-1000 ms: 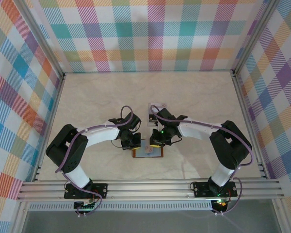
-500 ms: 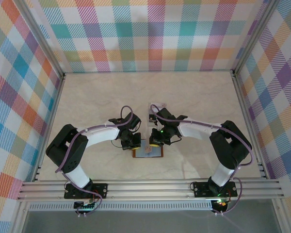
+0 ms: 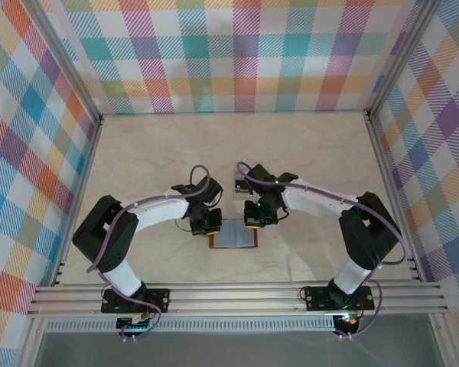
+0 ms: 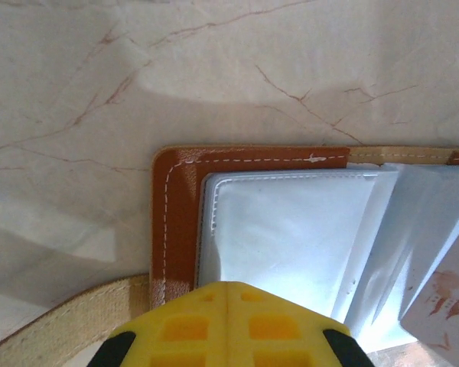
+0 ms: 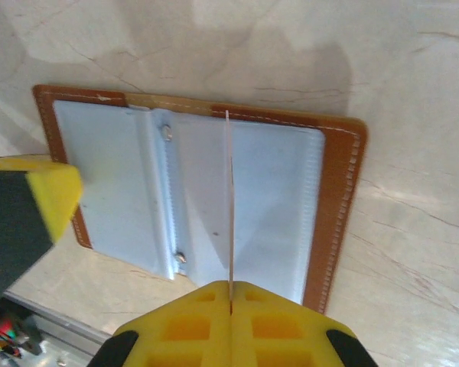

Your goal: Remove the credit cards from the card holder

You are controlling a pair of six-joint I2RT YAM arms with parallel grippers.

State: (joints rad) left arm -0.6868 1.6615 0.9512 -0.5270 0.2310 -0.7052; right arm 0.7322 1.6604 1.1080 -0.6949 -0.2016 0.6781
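No legible writing
A card (image 4: 447, 298) at the card holder's (image 4: 172, 222) right edge bears faint reddish marks, too blurred to read.

Card holder (image 3: 234, 238) open flat on table (image 3: 314, 153), near middle of near edge. Left gripper (image 4: 226, 294) at its left end, right gripper (image 5: 231, 294) over right half, card (image 5: 230, 206) upright in its grip.

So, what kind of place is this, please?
Probably a robot test cell in a lab: a marble-look table enclosed by metal-framed plaid walls, with two arms bolted to rails at its near edge.
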